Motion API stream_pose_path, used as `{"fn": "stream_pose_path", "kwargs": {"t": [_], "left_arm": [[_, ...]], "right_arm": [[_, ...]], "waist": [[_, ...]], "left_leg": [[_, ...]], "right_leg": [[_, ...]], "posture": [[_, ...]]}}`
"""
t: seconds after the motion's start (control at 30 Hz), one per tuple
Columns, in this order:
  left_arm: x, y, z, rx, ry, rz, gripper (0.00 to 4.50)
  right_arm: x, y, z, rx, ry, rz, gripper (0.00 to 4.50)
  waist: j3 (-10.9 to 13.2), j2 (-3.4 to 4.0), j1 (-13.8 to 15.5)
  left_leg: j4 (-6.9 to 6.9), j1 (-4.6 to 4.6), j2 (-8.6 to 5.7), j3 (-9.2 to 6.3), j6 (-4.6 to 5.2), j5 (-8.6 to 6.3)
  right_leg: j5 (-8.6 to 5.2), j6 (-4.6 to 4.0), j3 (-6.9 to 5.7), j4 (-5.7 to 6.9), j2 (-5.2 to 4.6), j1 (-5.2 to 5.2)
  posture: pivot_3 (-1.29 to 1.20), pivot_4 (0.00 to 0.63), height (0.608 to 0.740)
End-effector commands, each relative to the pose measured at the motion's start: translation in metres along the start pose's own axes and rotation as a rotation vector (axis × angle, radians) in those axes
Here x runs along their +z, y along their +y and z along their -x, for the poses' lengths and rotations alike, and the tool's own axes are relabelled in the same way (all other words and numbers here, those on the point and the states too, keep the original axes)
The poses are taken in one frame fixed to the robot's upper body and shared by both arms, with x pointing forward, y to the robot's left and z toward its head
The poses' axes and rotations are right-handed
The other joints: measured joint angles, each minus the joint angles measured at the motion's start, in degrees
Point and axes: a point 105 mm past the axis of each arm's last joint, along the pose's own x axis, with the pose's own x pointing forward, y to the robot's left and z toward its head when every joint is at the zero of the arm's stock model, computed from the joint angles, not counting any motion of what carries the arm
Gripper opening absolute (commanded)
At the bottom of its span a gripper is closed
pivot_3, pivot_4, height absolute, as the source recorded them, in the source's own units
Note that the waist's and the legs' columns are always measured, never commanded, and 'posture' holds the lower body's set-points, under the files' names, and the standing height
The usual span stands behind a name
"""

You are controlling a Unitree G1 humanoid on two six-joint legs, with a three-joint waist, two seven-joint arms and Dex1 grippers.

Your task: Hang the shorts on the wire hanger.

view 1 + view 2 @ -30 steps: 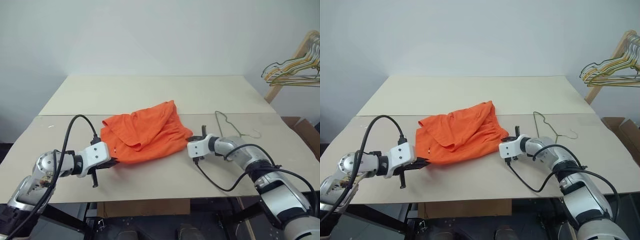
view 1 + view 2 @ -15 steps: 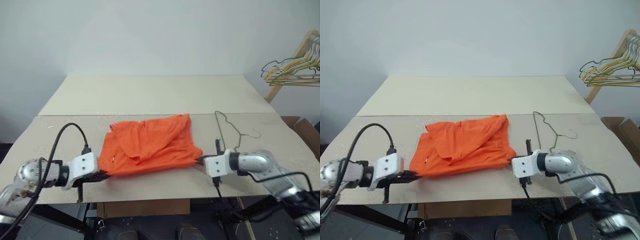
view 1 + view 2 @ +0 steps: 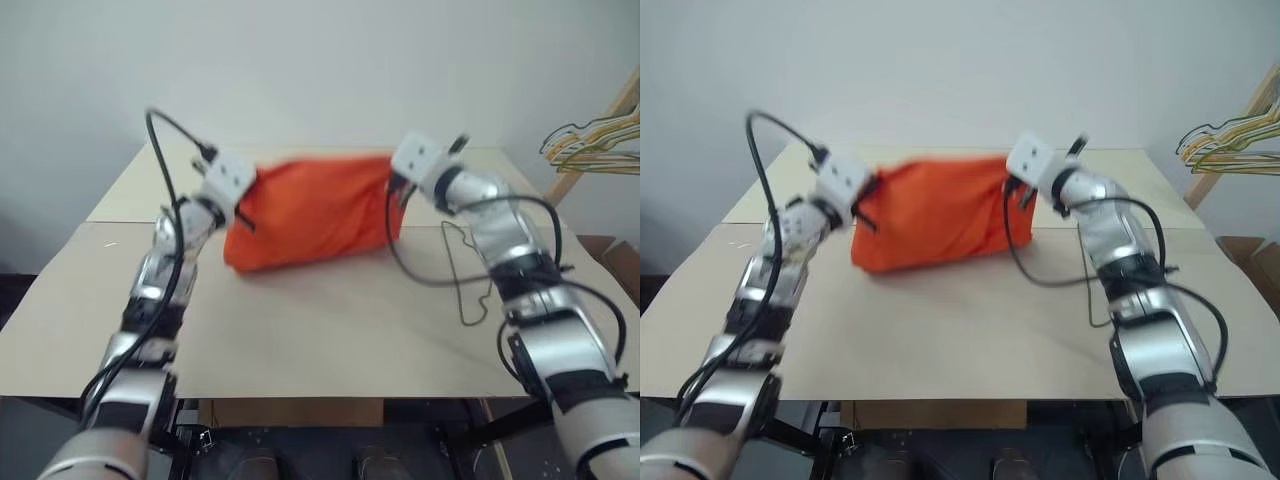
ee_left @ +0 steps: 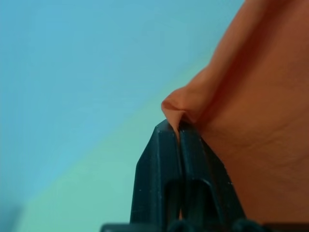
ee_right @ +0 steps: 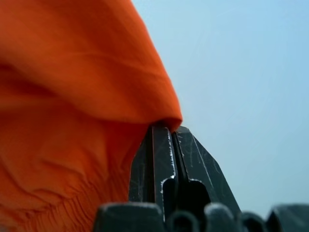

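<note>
Lighting and picture quality: even, soft, indoor; motion blur in the head views.

I see diffuse light with no glare on the pale table (image 3: 330,330) and faint, soft-edged shadows, one lying just under the lifted shorts (image 3: 310,210). In my head views the shorts, the left gripper (image 3: 245,185) and the right gripper (image 3: 398,180) are smeared, and the wire hanger (image 3: 462,270) reads as a thin, soft line. In my wrist views the black fingers (image 4: 169,174) are fairly crisp, the orange cloth is soft, and the background is a defocused blue-green wash.
</note>
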Motion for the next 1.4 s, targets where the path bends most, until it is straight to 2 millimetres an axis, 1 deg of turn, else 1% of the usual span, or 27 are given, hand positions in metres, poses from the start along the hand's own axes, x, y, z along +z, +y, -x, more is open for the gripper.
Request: {"fn": "stream_pose_path", "kwargs": {"t": [0.03, 0.07, 0.1, 0.17, 0.23, 0.27, 0.33, 0.37, 0.43, 0.5, 0.53, 0.6, 0.67, 0.73, 0.8, 0.87, 0.97, 1.1, 1.2, 1.33, 1.4], "left_arm": [[0.074, 0.069, 0.018, 0.249, -0.337, 0.073, 0.0], [0.083, 0.073, 0.024, 0.244, -0.381, 0.087, 0.0], [0.087, 0.073, 0.03, 0.209, -0.406, 0.1, 0.0], [0.086, 0.063, 0.052, 0.066, -0.415, 0.045, 0.0], [0.079, 0.048, 0.072, -0.079, -0.384, 0.026, 0.0], [0.073, 0.043, 0.079, -0.12, -0.36, 0.011, 0.0], [0.058, 0.028, 0.098, -0.255, -0.284, 0.003, 0.0], [0.048, 0.019, 0.108, -0.333, -0.235, -0.004, 0.0], [0.033, 0.003, 0.132, -0.49, -0.147, 0.015, 0.0], [0.013, -0.012, 0.155, -0.624, -0.029, 0.039, 0.0], [0.005, -0.018, 0.165, -0.682, 0.015, 0.039, 0.0], [-0.017, -0.029, 0.187, -0.792, 0.14, 0.03, 0.0], [-0.035, -0.04, 0.212, -0.92, 0.247, -0.013, 0.0], [-0.049, -0.049, 0.235, -1.034, 0.341, -0.042, 0.0], [-0.059, -0.055, 0.25, -1.119, 0.405, -0.083, 0.0], [-0.063, -0.062, 0.258, -1.187, 0.429, -0.099, 0.0], [-0.061, -0.072, 0.27, -1.297, 0.444, -0.095, 0.0], [-0.06, -0.079, 0.282, -1.383, 0.477, -0.084, 0.0], [-0.059, -0.086, 0.29, -1.423, 0.491, -0.063, 0.0], [-0.056, -0.092, 0.286, -1.403, 0.483, -0.044, 0.0], [-0.055, -0.092, 0.287, -1.426, 0.492, -0.032, 0.0]], "right_arm": [[0.029, -0.078, 0.01, -0.38, -0.176, -0.085, 0.03], [0.031, -0.083, 0.013, -0.399, -0.196, -0.103, 0.03], [0.031, -0.082, 0.015, -0.385, -0.208, -0.115, 0.03], [0.027, -0.061, 0.02, -0.272, -0.231, -0.106, 0.03], [0.021, -0.032, 0.028, -0.132, -0.24, -0.082, 0.03], [0.017, -0.019, 0.032, -0.071, -0.237, -0.068, 0.03], [0.007, 0.017, 0.048, 0.097, -0.245, -0.005, 0.03], [0.003, 0.038, 0.059, 0.205, -0.247, 0.017, 0.03], [-0.005, 0.075, 0.082, 0.386, -0.264, 0.084, 0.03], [-0.012, 0.107, 0.105, 0.535, -0.272, 0.127, 0.03], [-0.014, 0.117, 0.114, 0.583, -0.282, 0.151, 0.03], [-0.021, 0.14, 0.138, 0.738, -0.302, 0.2, 0.03], [-0.03, 0.156, 0.162, 0.893, -0.302, 0.241, 0.03], [-0.038, 0.161, 0.182, 1.025, -0.305, 0.291, 0.03], [-0.041, 0.159, 0.192, 1.091, -0.289, 0.28, 0.03], [-0.042, 0.156, 0.2, 1.151, -0.295, 0.281, 0.03], [-0.043, 0.15, 0.211, 1.235, -0.303, 0.321, 0.03], [-0.04, 0.147, 0.216, 1.27, -0.323, 0.318, 0.03], [-0.042, 0.148, 0.224, 1.312, -0.325, 0.329, 0.03], [-0.045, 0.147, 0.245, 1.426, -0.312, 0.302, 0.03], [-0.049, 0.146, 0.248, 1.459, -0.278, 0.312, 0.03]], "waist": [[-0.02, 0.0, -0.49], [-0.06, 0.0, -0.68], [-0.13, 0.01, -1.0], [-0.18, 0.02, -1.85], [-0.19, 0.03, -2.58], [-0.19, 0.02, -2.86], [-0.18, 0.02, -2.99], [-0.18, 0.02, -2.97], [-0.16, 0.05, -2.87], [-0.16, 0.05, -2.92], [-0.16, 0.05, -2.95], [-0.16, 0.05, -2.92], [-0.16, 0.05, -2.88], [-0.15, 0.05, -2.59], [-0.15, 0.05, -2.17], [-0.13, 0.05, -1.61], [-0.1, 0.07, -1.22], [-0.1, 0.07, -1.31], [-0.1, 0.07, -1.34], [-0.1, 0.07, -1.09], [-0.1, 0.06, -0.99]], "left_leg": [[-0.09, -0.05, -0.02, 0.08, -0.11, 0.06], [-0.21, -0.04, -0.02, 0.14, -0.09, 0.03], [-0.27, -0.02, -0.03, 0.17, -0.07, -0.01], [-0.3, 0.02, -0.15, 0.23, 0.01, -0.07], [-0.25, 0.34, -0.17, 0.27, 0.15, -0.15], [-0.17, 0.49, -0.17, 0.23, 0.61, -0.42], [0.01, 0.51, -0.24, 0.22, 0.83, -0.51], [0.05, 0.5, -0.3, 0.21, 0.96, -0.42], [0.09, 0.88, -0.34, 0.18, 1.04, -0.38], [-0.01, 1.47, -0.29, 0.18, 1.11, -0.42], [-0.03, 1.53, -0.28, 0.18, 1.16, -0.46], [-0.04, 1.52, -0.27, 0.19, 1.2, -0.48], [-0.05, 1.51, -0.23, 0.2, 1.25, -0.53], [-0.04, 1.48, -0.22, 0.22, 1.26, -0.54], [-0.03, 1.54, -0.23, 0.29, 1.26, -0.54], [-0.03, 1.72, -0.22, 0.33, 1.26, -0.54], [-0.05, 2.08, -0.16, 0.34, 1.31, -0.58], [-0.06, 2.22, -0.09, 0.38, 1.42, -0.71], [-0.06, 2.23, -0.07, 0.39, 1.44, -0.72], [-0.06, 2.23, -0.09, 0.41, 1.46, -0.73], [-0.06, 2.26, -0.08, 0.41, 1.46, -0.73]], "right_leg": [[0.0, 0.0, 0.02, 0.04, -0.05, -0.16], [0.0, 0.01, -0.01, 0.07, -0.09, -0.21], [-0.01, 0.01, -0.08, 0.05, -0.12, -0.22], [-0.02, 0.03, -0.11, 0.01, -0.24, -0.17], [-0.06, 0.1, -0.1, -0.15, -0.27, 0.29], [-0.08, 0.14, -0.14, -0.18, -0.27, 0.55], [-0.05, 0.26, -0.16, -0.13, -0.32, 0.71], [0.01, 0.34, -0.16, -0.25, -0.35, 0.68], [0.01, 0.34, -0.18, -0.28, -0.35, 1.09], [-0.04, 0.33, -0.21, -0.48, -0.3, 1.68], [-0.06, 0.32, -0.2, -0.52, -0.29, 1.74], [-0.09, 0.29, -0.19, -0.52, -0.27, 1.71], [-0.16, 0.24, -0.19, -0.52, -0.24, 1.68], [-0.17, 0.23, -0.2, -0.52, -0.24, 1.67], [-0.18, 0.23, -0.19, -0.52, -0.27, 1.72], [-0.18, 0.23, -0.18, -0.52, -0.27, 1.85], [-0.25, 0.21, -0.22, -0.6, -0.24, 2.23], [-0.28, 0.2, -0.25, -0.8, -0.21, 2.44], [-0.27, 0.2, -0.24, -0.81, -0.19, 2.46], [-0.27, 0.2, -0.22, -0.83, -0.22, 2.47], [-0.27, 0.2, -0.22, -0.84, -0.21, 2.51]], "posture": [[0.02, 0.0, 0.74], [0.02, 0.0, 0.74], [0.02, 0.0, 0.74], [0.01, 0.0, 0.74], [0.02, 0.0, 0.74], [0.02, 0.0, 0.74], [0.04, 0.0, 0.74], [0.04, 0.0, 0.74], [0.04, 0.0, 0.74], [0.04, 0.0, 0.74], [0.04, 0.0, 0.74], [0.04, 0.0, 0.74], [0.04, 0.0, 0.74], [0.04, 0.0, 0.74], [0.05, 0.0, 0.74], [0.04, 0.0, 0.74], [0.04, 0.0, 0.74], [0.02, 0.0, 0.74], [0.03, 0.0, 0.74], [0.04, 0.0, 0.74], [0.04, 0.0, 0.74]]}}
